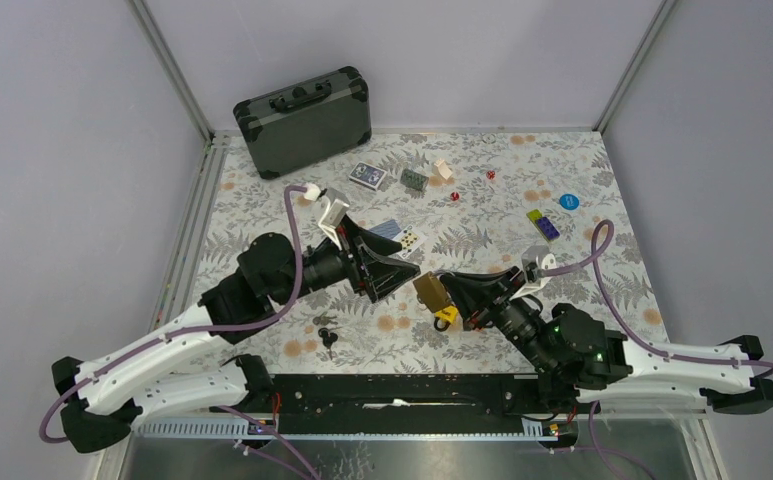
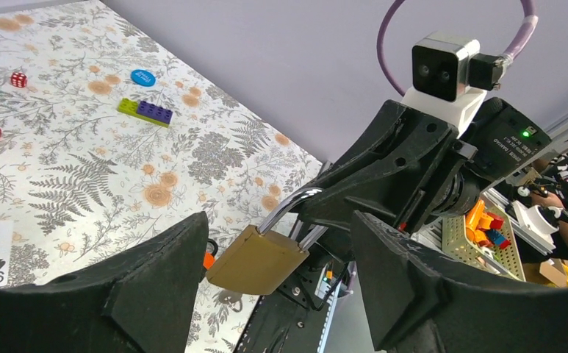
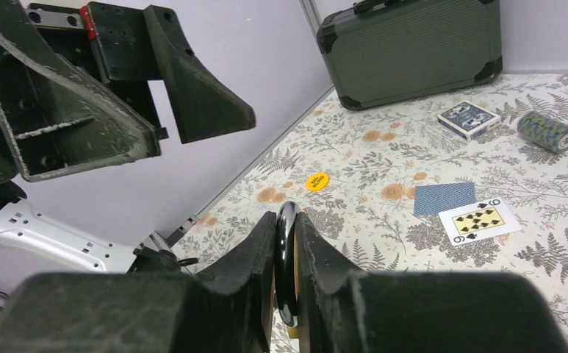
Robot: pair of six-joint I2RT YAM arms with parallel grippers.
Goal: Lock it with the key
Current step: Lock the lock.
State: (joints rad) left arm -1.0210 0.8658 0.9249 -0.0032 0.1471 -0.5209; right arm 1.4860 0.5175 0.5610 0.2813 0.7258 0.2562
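Observation:
A brass padlock (image 1: 428, 291) with a silver shackle hangs above the table near its front middle. My right gripper (image 1: 450, 291) is shut on the shackle (image 3: 286, 250); the brass body is hidden below its fingers in the right wrist view. My left gripper (image 1: 394, 283) is open and empty just left of the padlock. In the left wrist view the padlock (image 2: 257, 259) sits between its spread fingers (image 2: 156, 283) without touching them. A bunch of dark keys (image 1: 326, 332) lies on the table in front of the left arm.
A dark case (image 1: 304, 120) stands at the back left. A card deck (image 1: 367, 176), loose cards (image 1: 402, 235), a chip stack (image 1: 414, 179), red dice (image 1: 455, 196), a blue chip (image 1: 568, 201) and a green-purple brick (image 1: 543, 224) lie behind the grippers. A yellow chip (image 3: 316, 181) lies on the left of the table.

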